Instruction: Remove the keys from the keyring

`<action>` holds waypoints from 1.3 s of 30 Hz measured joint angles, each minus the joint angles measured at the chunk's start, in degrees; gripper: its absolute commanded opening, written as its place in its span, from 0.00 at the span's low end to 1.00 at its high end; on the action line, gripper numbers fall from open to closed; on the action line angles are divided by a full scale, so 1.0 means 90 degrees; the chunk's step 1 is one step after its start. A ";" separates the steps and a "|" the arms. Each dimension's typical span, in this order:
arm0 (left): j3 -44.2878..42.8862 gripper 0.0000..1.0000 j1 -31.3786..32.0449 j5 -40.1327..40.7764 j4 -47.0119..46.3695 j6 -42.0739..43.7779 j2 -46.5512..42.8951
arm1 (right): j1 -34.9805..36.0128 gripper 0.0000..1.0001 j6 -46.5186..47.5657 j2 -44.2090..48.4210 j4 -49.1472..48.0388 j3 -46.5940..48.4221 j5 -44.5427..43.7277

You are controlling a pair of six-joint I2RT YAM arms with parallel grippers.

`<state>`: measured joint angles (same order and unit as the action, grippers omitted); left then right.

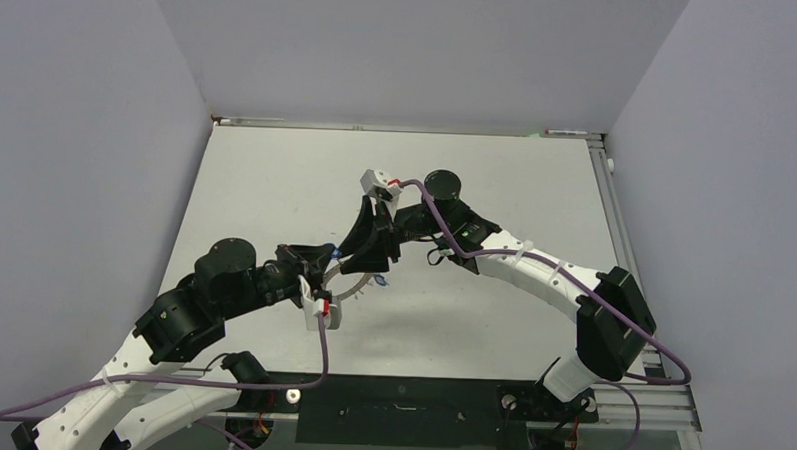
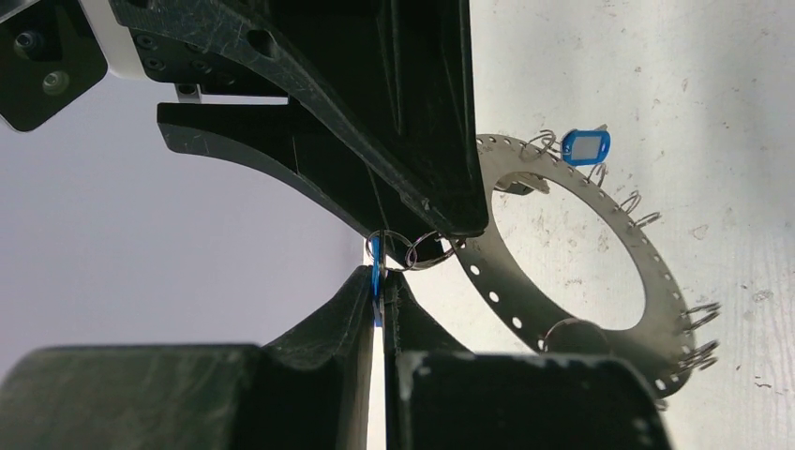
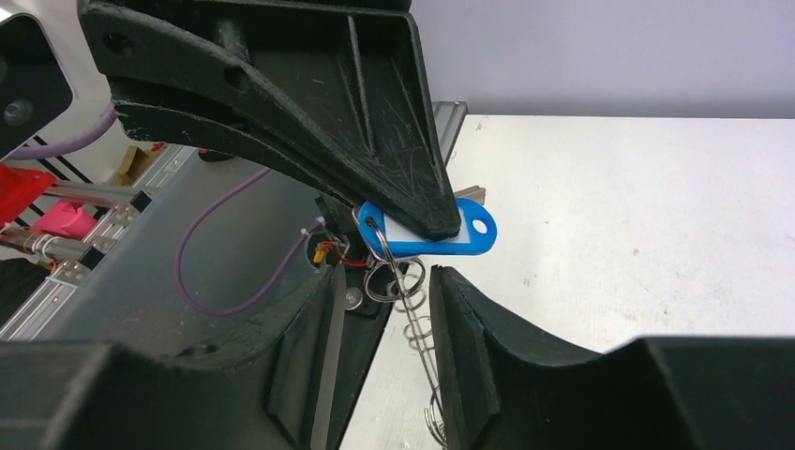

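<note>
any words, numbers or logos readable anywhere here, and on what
No text can be read in any view.
blue key tag: its white label strip shows no writing.
second blue tag at the rim of the keyring: its white window looks blank, but it is too small to be sure.
Arms and grippers: no legible marking or logo.

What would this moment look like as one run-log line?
left gripper: shut on blue key | right gripper: open, straddling keyring edge | blue key: attached by small rings
</note>
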<state>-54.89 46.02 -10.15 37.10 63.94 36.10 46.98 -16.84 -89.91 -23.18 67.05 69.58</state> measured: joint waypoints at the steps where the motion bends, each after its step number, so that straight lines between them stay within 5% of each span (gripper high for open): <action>1: 0.0000 0.00 0.0002 -0.0007 -0.0002 0.0007 0.0000 | 0.0000 0.39 -0.0002 0.0000 -0.0005 -0.0002 0.0002; 11: 0.0007 0.00 0.0002 -0.0010 -0.0005 0.0097 -0.0027 | 0.0000 0.37 0.0296 0.0000 0.0308 -0.0029 0.0024; 31: 0.0216 0.00 -0.0041 -0.0056 -0.0032 0.0491 -0.0032 | -0.0010 0.38 0.2244 0.0049 0.2982 0.0491 0.0022; 39: 0.0270 0.00 -0.0041 -0.0265 0.0000 0.0797 -0.0180 | -0.0063 0.42 0.2273 0.0097 0.3050 0.0588 0.0007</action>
<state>-52.47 45.65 -12.53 37.10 71.11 34.48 46.41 3.62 -89.03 4.27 72.34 69.65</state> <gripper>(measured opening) 0.020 0.408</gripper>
